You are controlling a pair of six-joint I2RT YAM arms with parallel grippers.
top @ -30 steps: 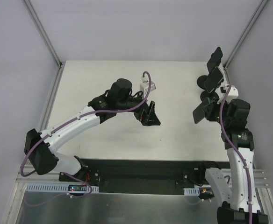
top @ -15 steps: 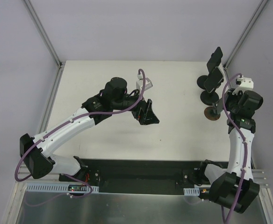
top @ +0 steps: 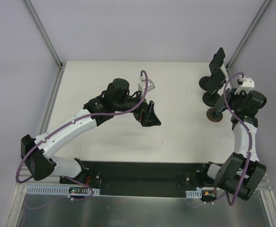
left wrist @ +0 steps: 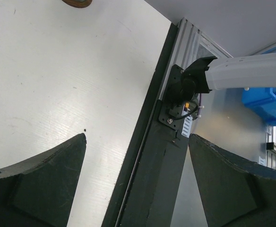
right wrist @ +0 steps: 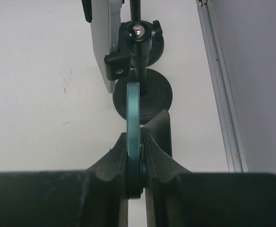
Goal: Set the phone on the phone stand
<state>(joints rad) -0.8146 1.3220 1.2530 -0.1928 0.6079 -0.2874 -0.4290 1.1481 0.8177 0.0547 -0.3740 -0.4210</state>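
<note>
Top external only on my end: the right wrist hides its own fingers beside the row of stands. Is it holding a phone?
Observer: Yes. In the right wrist view the right gripper is shut on a thin teal phone, which is upright and seen edge-on.
Operator: Where is the phone relative to a stand?
Observer: Its far edge lines up with the stem of a black round-based stand just beyond it. I cannot tell whether they touch.
</note>
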